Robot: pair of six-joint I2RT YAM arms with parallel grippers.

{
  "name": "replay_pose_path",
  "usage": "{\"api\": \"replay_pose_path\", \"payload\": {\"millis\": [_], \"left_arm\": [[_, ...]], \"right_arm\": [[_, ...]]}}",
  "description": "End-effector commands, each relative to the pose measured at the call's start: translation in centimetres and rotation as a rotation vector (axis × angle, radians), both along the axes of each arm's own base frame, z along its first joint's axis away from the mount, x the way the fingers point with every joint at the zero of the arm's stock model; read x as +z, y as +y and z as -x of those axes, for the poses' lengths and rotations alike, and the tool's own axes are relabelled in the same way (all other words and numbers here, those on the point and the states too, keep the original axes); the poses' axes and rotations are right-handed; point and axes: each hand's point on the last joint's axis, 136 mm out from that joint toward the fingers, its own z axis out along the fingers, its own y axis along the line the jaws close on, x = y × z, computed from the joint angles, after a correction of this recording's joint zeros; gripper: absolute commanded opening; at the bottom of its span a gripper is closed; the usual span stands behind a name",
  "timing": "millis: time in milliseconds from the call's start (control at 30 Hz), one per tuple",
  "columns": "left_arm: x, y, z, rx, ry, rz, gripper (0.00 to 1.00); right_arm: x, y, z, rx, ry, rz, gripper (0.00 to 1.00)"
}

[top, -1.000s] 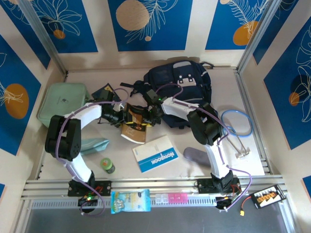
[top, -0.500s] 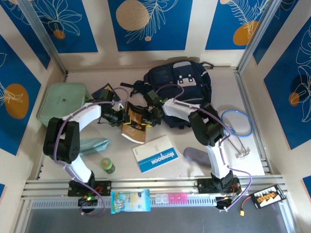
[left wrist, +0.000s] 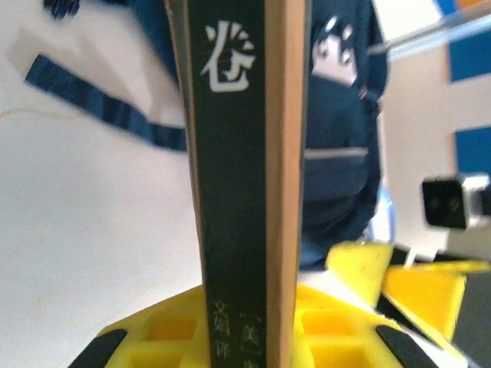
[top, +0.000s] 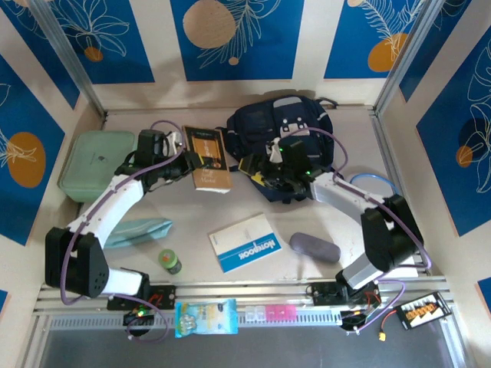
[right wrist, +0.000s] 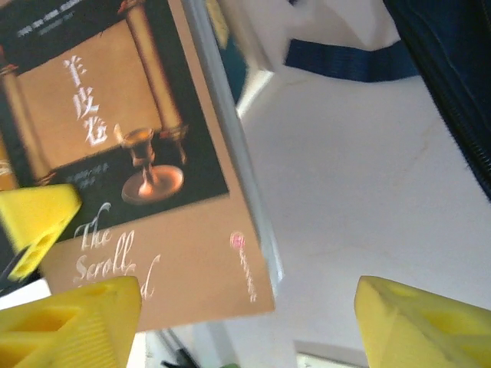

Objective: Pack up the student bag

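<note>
Table (left wrist: pixel 92 215) blurs behind left claw (left wrist: pixel 245 331) gripping book (left wrist: pixel 234 153); right claw (right wrist: pixel 245 314) gapes, student bag (right wrist: pixel 453 77) cropped

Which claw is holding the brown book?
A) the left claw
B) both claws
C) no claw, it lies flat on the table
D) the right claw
A: the left claw is pinched on the spine of the book, while the right claw stands wide open, gripping nothing.

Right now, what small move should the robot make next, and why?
Probably carry the book rightward toward the student bag: the left jaws are shut on it, the right jaws stand open and off it, and the bag lies just beside.
</note>
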Motion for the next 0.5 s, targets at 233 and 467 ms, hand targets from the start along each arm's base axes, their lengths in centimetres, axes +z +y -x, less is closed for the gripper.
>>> {"api": "replay_pose_path", "payload": {"millis": [233,467], "left_arm": [[8.0,-2.5,-2.6,0.175,-0.135,0.410,0.00],[11.5,-3.9,-2.7,0.179,-0.233,0.537,0.00]], "right_arm": [[8.1,0.1,1.8,-0.059,-0.059,-0.350,0.95],[8.5,0.6,0.1,-0.165,0.050,-0.486,0.97]]}}
